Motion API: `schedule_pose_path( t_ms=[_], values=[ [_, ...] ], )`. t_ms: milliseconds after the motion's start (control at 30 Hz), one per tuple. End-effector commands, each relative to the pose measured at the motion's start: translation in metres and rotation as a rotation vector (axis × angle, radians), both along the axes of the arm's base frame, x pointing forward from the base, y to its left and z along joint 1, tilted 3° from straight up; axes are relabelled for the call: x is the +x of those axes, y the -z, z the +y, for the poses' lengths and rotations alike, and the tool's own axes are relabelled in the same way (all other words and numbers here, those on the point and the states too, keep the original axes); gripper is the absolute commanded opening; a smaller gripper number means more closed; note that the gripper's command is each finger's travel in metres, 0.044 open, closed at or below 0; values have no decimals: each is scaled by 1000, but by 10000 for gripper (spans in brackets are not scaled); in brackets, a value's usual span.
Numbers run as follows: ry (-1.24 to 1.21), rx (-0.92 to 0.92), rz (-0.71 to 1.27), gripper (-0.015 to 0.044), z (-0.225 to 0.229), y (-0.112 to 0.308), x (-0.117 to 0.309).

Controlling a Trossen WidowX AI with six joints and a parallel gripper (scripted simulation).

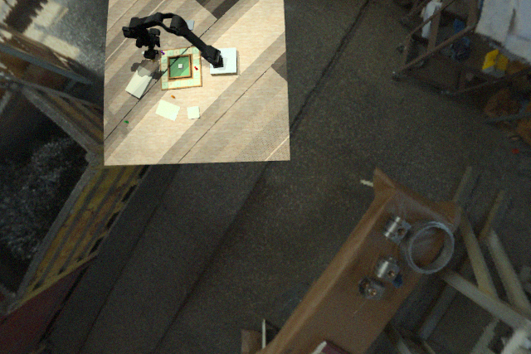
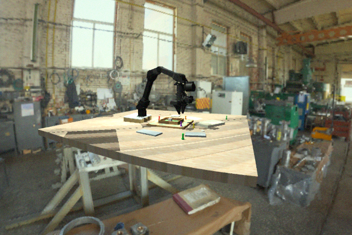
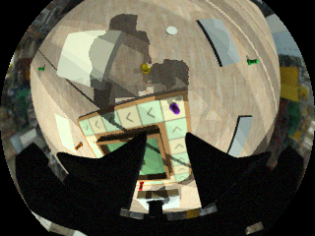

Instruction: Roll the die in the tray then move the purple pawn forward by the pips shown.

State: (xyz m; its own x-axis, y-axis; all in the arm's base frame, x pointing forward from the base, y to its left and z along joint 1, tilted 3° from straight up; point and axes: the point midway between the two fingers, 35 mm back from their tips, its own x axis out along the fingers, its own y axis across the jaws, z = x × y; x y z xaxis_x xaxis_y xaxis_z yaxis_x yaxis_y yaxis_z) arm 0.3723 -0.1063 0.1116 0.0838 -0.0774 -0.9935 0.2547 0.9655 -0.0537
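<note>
The purple pawn stands on a corner square of the board. The white die lies inside the green-floored tray at the board's centre. Its top pips are too small to read, and it is hidden in the wrist view. My gripper points down, above the table near the purple pawn's corner. Its fingers are part-way open with nothing between them, and they do not touch the pawn.
A yellow pawn stands just off the board near the purple pawn. A red pawn is on the board's robot side. An orange pawn, two green pawns, a thick pale block and flat plates lie around.
</note>
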Motion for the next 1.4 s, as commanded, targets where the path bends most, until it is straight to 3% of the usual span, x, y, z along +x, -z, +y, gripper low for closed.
schedule_pose_path(
  t_ms=[0,1367],
  values=[
    [40,15,27,200,-26,14,14],
    [40,15,28,200,-28,70,13]
  ],
)
